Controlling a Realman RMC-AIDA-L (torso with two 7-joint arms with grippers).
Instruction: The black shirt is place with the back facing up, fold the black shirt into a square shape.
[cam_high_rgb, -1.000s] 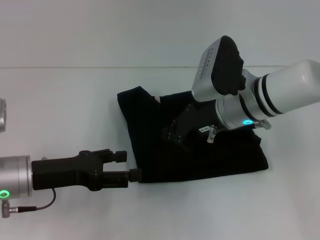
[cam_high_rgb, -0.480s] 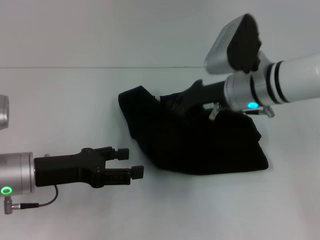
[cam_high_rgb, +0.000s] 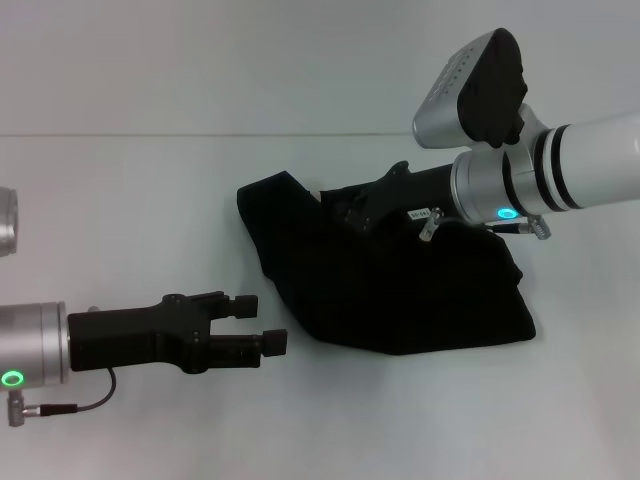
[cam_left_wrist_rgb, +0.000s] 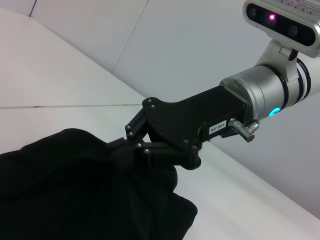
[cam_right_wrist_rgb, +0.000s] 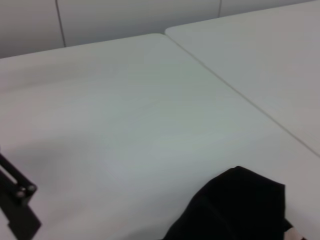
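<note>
The black shirt (cam_high_rgb: 400, 290) lies mostly flat on the white table in the head view. My right gripper (cam_high_rgb: 348, 212) reaches in from the right to the shirt's upper middle. In the left wrist view its fingers (cam_left_wrist_rgb: 131, 131) close into a raised fold of the black shirt (cam_left_wrist_rgb: 75, 190), their tips buried in the cloth. My left gripper (cam_high_rgb: 265, 323) hovers at the lower left, open and empty, a small gap from the shirt's left edge. A corner of the black shirt (cam_right_wrist_rgb: 240, 205) shows in the right wrist view.
The white table (cam_high_rgb: 120, 220) extends around the shirt on all sides. A seam (cam_high_rgb: 200, 135) runs across the table behind the shirt, and the same seam (cam_right_wrist_rgb: 235, 95) shows in the right wrist view.
My right arm has swung up and back to the right, drawing the fold with it. The shirt's lower left corner has pulled away from my left gripper, which stays open.
</note>
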